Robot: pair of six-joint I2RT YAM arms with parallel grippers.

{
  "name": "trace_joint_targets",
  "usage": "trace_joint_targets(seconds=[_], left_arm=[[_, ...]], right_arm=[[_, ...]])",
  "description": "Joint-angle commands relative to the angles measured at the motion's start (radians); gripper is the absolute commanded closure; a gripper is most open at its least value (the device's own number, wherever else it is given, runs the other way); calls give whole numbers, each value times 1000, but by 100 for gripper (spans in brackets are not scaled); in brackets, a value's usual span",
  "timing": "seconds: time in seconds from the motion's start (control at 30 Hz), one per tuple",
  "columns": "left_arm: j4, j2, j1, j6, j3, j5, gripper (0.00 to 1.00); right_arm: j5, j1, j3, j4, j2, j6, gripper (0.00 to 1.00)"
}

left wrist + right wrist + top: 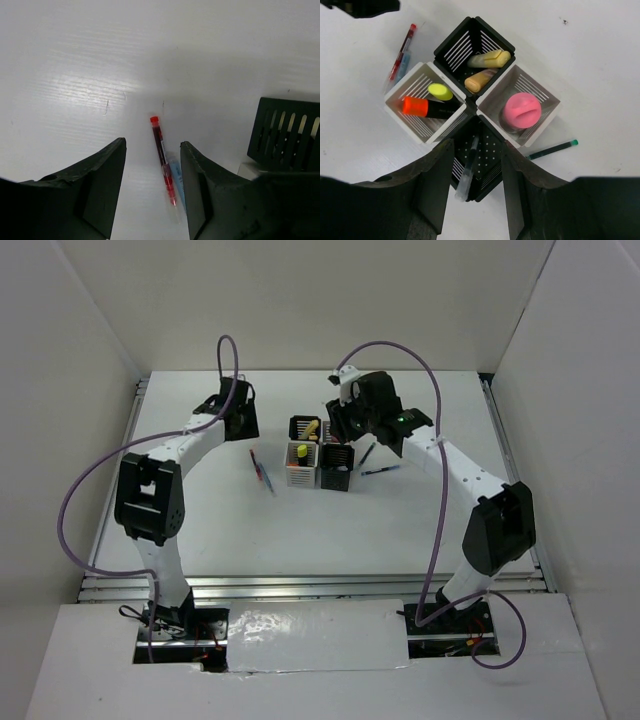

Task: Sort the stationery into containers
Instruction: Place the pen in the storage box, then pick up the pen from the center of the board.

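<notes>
Stationery, sorted in part. The two-by-two cluster of square cups stands mid-surface (400, 530), toward the far edge.
- Far black slatted cup (455, 42): pale yellow highlighter (490, 58), peach highlighter (479, 80).
- Left white cup (412, 77): yellow highlighter (440, 91), orange highlighter (415, 106).
- Right white cup (535, 85): pink highlighter (521, 111).
- Near black cup (487, 155): thin clear pen (468, 170), leaning.
- Loose: thin green pen (552, 149) beside the right white cup; red pen (163, 157) and blue pen (176, 175) touching, left of the cluster.
- Left gripper (152, 145): spread above the red pen, not touching it.
- Right gripper (477, 145): spread over the near black cup, holding nothing.
</notes>
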Motion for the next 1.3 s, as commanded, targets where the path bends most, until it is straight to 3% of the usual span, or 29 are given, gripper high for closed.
trace_joint_targets(seconds=[0.0, 0.5, 0.9, 1.03, 1.27], left_arm=[[-24, 55, -24, -38, 54, -61, 41], [-113, 199, -49, -113, 113, -96, 50], [-143, 253, -24, -104, 116, -53, 65], [-164, 222, 3, -90, 70, -44, 73], [-184, 116, 80, -55, -50, 33, 100]], right_arm=[[-34, 1, 42, -1, -69, 29, 50], [-91, -35, 48, -26, -103, 65, 51], [-97, -44, 46, -35, -113, 66, 51], [-102, -46, 46, -38, -126, 66, 52], [-118, -41, 37, -37, -155, 77, 53]])
